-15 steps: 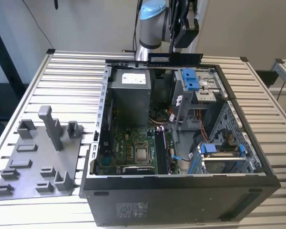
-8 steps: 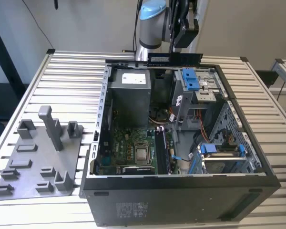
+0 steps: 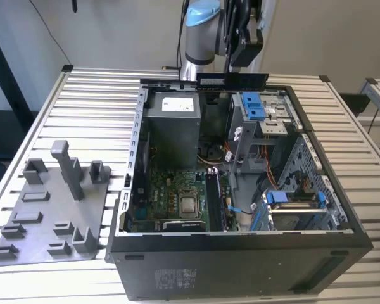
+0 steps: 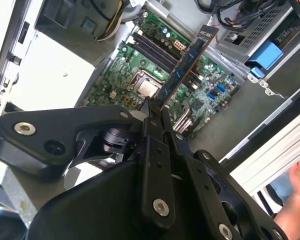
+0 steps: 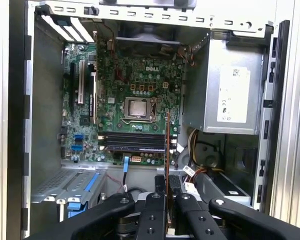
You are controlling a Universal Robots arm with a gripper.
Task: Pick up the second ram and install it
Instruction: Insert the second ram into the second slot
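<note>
The second ram (image 3: pixel 232 80), a long dark board, hangs level above the back rim of the open computer case (image 3: pixel 240 253). My gripper (image 3: pixel 242 69) is shut on it from above. In the second wrist view the ram (image 4: pixel 188 62) sticks out from the gripper (image 4: pixel 155 109) over the green motherboard (image 4: pixel 125 75). The first wrist view shows the ram (image 5: pixel 167 145) edge-on, held by the gripper (image 5: pixel 167 186) above the dark memory slots (image 5: pixel 132 141). A dark stick sits in the slots (image 3: pixel 214 201) beside the processor (image 3: pixel 189 204).
A grey plastic tray (image 3: pixel 50 209) with upright blocks lies on the slatted table at the exterior view's left. Inside the case are the grey power supply (image 3: pixel 172 126), a drive cage with blue clips (image 3: pixel 256 107) and loose cables. A person's hand (image 4: pixel 297 200) is in the second wrist view.
</note>
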